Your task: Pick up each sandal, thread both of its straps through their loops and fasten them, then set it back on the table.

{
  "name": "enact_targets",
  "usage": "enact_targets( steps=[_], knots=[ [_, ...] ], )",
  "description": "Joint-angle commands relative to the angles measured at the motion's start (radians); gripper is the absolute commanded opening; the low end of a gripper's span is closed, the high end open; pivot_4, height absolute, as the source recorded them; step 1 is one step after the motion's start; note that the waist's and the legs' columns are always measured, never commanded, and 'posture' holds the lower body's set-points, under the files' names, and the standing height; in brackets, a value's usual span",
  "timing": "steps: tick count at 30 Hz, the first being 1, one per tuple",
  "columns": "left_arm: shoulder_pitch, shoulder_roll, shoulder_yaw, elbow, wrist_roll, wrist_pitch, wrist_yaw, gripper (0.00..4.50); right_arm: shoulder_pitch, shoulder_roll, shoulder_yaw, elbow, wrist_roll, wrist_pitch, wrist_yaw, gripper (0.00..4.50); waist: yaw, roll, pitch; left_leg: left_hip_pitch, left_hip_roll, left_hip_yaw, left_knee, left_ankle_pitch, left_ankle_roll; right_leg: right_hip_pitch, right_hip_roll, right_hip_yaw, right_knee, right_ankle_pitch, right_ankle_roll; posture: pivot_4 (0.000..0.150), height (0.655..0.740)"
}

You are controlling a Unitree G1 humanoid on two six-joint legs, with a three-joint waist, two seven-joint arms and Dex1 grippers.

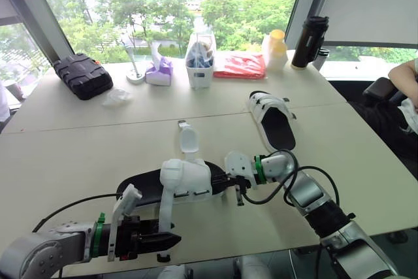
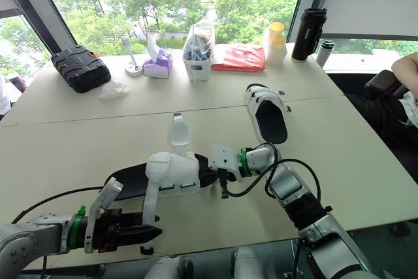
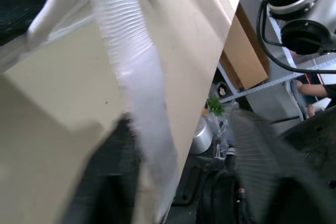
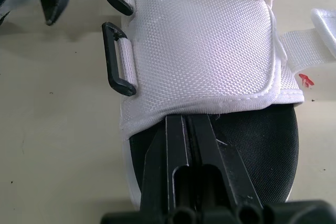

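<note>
Silver-grey arms, green rings, black cables — black left pincer, right pincer

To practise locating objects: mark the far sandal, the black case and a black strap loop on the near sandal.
far sandal (image 1: 279,132): left eye view, black footbed.
black case (image 1: 83,76): left eye view, lid centre.
strap loop (image 4: 108,59): right wrist view, black outer bar.

Right tool tips hidden beneath the sandal upper

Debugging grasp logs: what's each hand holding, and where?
Left hand: open, loose strap between its fingers, unpinched. Right hand: shut, wedged under white upper of near sandal; grip unclear.
</note>
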Motion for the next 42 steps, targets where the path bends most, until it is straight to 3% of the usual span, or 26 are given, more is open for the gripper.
enact_targets(
  steps=[1, 2, 9, 16, 20, 29, 42],
  knots=[
    [0.006, 0.002, 0.01, -0.002, 0.002, 0.0, -0.014, 0.46, 0.005, 0.0, 0.006, -0.007, -0.006, -0.007, -0.003, 0.0, 0.0, 0.0, 0.0, 0.0, 0.0, 0.0, 0.0, 0.0, 0.0, 0.0, 0.0, 0.0, 0.0, 0.0, 0.0, 0.15, 0.74],
    [0.007, 0.003, 0.011, -0.001, 0.002, 0.0, -0.015, 0.06, 0.005, 0.0, 0.006, -0.006, -0.006, -0.008, -0.003, 0.0, 0.0, 0.0, 0.0, 0.0, 0.0, 0.0, 0.0, 0.0, 0.0, 0.0, 0.0, 0.0, 0.0, 0.0, 0.0, 0.15, 0.74],
    [-0.034, -0.011, 0.066, 0.027, -0.098, 0.047, -0.016, 0.06, -0.002, 0.005, 0.007, 0.004, -0.009, -0.01, -0.005, 0.0, 0.001, 0.0, 0.0, 0.0, 0.0, 0.0, 0.0, 0.0, 0.0, 0.0, 0.0, 0.0, 0.0, 0.0, 0.0, 0.15, 0.74],
    [-0.302, -0.106, 0.139, 0.215, -0.282, 0.13, 0.112, 0.06, -0.002, 0.003, 0.01, 0.004, -0.01, -0.01, -0.003, 0.0, 0.002, 0.0, 0.0, 0.0, 0.0, -0.001, 0.0, 0.0, 0.0, 0.0, 0.0, 0.0, 0.0, 0.001, 0.002, 0.15, 0.74],
    [-0.443, -0.178, 0.107, 0.31, -0.254, 0.137, 0.168, 0.06, -0.003, 0.008, 0.018, 0.006, -0.015, -0.013, -0.004, 0.0, 0.001, -0.001, 0.0, 0.0, -0.001, -0.002, 0.0, 0.0, 0.0, 0.0, 0.0, 0.0, 0.0, 0.003, 0.004, 0.15, 0.74],
    [-0.53, -0.257, 0.031, 0.412, -0.152, 0.14, 0.127, 0.06, -0.004, 0.012, 0.019, 0.003, -0.018, -0.014, -0.012, 0.0, -0.001, -0.001, 0.0, 0.0, -0.002, -0.002, 0.0, 0.0, -0.001, 0.0, 0.0, 0.0, 0.0, 0.003, 0.004, 0.15, 0.74],
    [-0.57, -0.21, 0.116, 0.365, -0.285, 0.322, 0.125, 0.06, 0.009, 0.002, 0.029, -0.013, -0.029, -0.016, -0.017, 0.0, 0.0, -0.001, 0.0, 0.0, -0.001, -0.002, 0.0, 0.0, -0.001, -0.001, 0.001, 0.0, 0.0, 0.003, 0.004, 0.15, 0.74]
  ],
)
